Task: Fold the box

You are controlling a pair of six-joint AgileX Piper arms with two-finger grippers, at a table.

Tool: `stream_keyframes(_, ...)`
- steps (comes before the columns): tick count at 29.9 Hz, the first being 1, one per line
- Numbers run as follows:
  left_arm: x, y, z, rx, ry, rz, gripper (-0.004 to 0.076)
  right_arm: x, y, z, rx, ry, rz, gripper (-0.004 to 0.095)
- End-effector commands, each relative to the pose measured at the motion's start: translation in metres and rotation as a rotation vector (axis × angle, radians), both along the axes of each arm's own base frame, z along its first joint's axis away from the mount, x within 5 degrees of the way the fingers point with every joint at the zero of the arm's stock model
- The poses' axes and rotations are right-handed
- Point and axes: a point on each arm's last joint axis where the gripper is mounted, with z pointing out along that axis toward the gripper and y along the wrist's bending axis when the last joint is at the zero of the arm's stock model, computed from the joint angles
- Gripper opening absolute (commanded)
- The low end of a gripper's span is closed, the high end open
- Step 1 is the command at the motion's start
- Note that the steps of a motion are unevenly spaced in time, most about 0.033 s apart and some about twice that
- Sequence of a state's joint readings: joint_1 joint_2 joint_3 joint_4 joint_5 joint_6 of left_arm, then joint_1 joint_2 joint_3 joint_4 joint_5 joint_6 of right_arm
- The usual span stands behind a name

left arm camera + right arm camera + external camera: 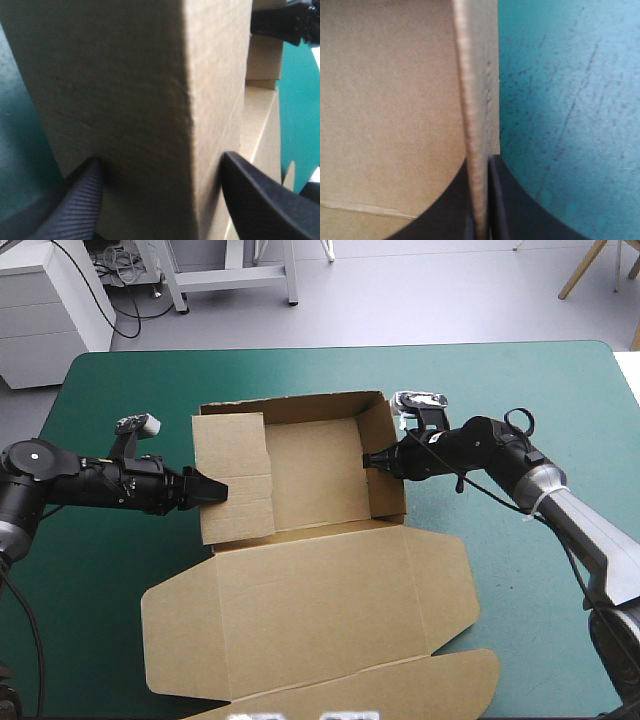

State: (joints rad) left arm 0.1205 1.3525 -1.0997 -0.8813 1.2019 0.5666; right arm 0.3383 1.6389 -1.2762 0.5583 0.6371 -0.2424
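Note:
The brown box point(310, 570) lies mid-table as an open tray, its lid and flaps flat toward the near edge. The left wall panel point(232, 480) leans inward over the tray floor. My left gripper point(215, 490) is open, its black fingers point(82, 197) standing on either side of that doubled wall point(150, 100). The right wall point(385, 465) stands raised. My right gripper point(372, 460) is shut on its top edge, and the right wrist view shows the thin board point(475, 100) pinched in my right gripper point(481, 200). The right gripper point(285, 22) also shows beyond the box.
Bare teal-green cover point(90, 580) lies left of the box and more point(540, 620) to its right. The flat lid point(330, 670) reaches almost to the table's near edge. The far strip of the table point(300, 370) is bare cover.

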Motion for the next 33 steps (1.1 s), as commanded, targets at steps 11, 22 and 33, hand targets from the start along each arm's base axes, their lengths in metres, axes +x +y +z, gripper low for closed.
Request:
stream_keyframes(11, 0.0, -0.029, -0.002, 0.23, -0.059, 0.047, 0.0422, -0.013, 0.021, 0.027, 0.059, -0.078, 0.012, -0.0015)
stream_keyframes(22, 0.007, -0.045, -0.001, 0.318, -0.144, 0.176, 0.0203, -0.017, 0.021, 0.023, 0.043, -0.029, 0.026, -0.0015)
stream_keyframes(33, 0.007, -0.059, -0.012, 0.435, -0.169, 0.075, -0.001, -0.026, 0.016, 0.022, -0.044, 0.016, 0.079, -0.0015)
